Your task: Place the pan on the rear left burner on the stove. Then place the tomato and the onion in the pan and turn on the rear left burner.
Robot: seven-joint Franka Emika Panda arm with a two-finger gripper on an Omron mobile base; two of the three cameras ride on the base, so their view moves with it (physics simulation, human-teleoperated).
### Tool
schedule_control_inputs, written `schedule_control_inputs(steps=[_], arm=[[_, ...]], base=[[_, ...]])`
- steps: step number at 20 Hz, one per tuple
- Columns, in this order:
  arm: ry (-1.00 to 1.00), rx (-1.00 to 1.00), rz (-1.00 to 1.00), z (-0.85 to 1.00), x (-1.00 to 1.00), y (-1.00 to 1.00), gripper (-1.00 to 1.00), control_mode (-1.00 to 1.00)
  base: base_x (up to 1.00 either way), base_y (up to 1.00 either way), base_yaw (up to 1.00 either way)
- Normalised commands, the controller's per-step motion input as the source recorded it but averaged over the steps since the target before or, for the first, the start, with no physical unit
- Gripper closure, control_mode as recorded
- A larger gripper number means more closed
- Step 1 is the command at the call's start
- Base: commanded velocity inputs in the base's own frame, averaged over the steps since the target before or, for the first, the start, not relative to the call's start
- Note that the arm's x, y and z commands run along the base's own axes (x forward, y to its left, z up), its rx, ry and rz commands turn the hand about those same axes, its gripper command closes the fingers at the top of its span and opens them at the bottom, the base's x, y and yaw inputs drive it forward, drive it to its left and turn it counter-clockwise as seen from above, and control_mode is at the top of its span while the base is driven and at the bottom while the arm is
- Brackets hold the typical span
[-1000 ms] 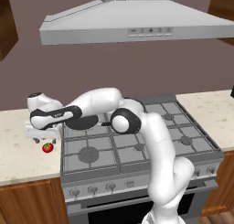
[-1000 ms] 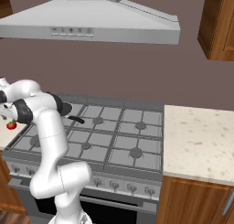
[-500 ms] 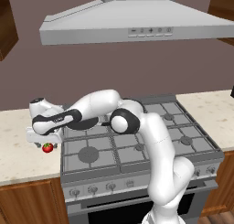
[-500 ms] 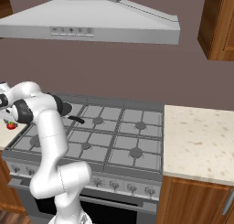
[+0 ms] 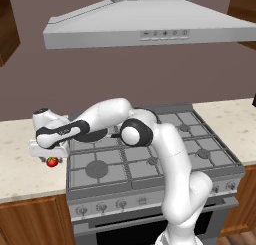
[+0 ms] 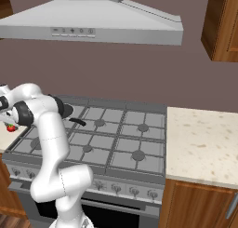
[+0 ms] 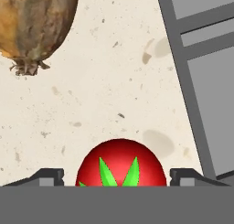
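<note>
The red tomato [image 5: 51, 162] [image 6: 10, 127] lies on the counter just left of the stove [image 5: 150, 161] [image 6: 116, 143]. My gripper [image 5: 50, 156] hangs right over it, pointing down. In the hand view the tomato [image 7: 121, 163] sits between the two fingertips [image 7: 45, 175], with a small gap on each side, so the gripper [image 7: 116, 178] is open around it. The brown onion [image 7: 36, 26] lies a little beyond on the same counter. On the stove's back-left grate the black pan [image 5: 92, 134] [image 6: 65, 111] rests, partly hidden under my forearm, its handle pointing toward the stove's middle.
The stove's grey left edge [image 7: 196, 81] runs close beside the tomato. A row of knobs [image 5: 142, 200] lines the front panel. A range hood [image 5: 150, 26] hangs overhead. Beige counter [image 5: 20, 169] spreads to the left and another counter [image 6: 204, 143] to the right.
The hand has come down onto the tomato on the left counter, and its jaws have narrowed a little. Pan and stove have not moved.
</note>
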Motion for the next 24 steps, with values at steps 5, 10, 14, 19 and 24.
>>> schedule_control_inputs(steps=[5, 10, 14, 19, 24], arm=[[0.00, 0.00, 0.00, 0.00, -0.02, 0.00, 1.00, -1.00], [0.00, 0.00, 0.00, 0.26, -0.11, -0.14, 1.00, -1.00], [0.00, -0.02, 0.10, 0.37, -0.02, -0.32, 1.00, -1.00], [0.00, -0.03, 0.19, 0.35, 0.01, -0.42, 1.00, -1.00], [-0.03, 0.00, 0.27, 0.35, 0.04, -0.47, 1.00, -1.00]], base=[[0.00, 0.00, 0.00], [0.00, 0.00, 0.00], [0.00, 0.00, 0.00], [0.00, 0.00, 0.00], [0.00, 0.00, 0.00]])
